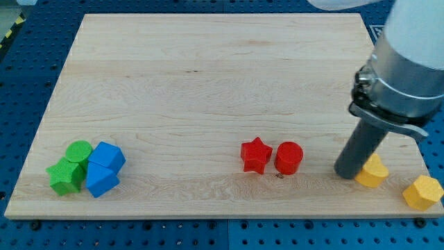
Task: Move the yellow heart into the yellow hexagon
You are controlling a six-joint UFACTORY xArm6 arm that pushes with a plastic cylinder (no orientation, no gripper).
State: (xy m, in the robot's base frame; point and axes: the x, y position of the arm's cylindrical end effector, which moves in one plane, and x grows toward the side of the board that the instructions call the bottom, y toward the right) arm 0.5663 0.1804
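The yellow heart [373, 171] lies near the board's bottom right. The yellow hexagon [422, 192] lies to its right and a little lower, at the board's right edge, with a small gap between them. My tip [346, 173] stands on the board just left of the yellow heart, touching or almost touching its left side. The dark rod rises from there to the grey arm body at the view's upper right.
A red star [255, 155] and a red cylinder [288, 157] lie side by side left of my tip. At the bottom left, a green cylinder [79, 151], a green block [66, 176] and two blue blocks [107, 157] [101, 180] are clustered together.
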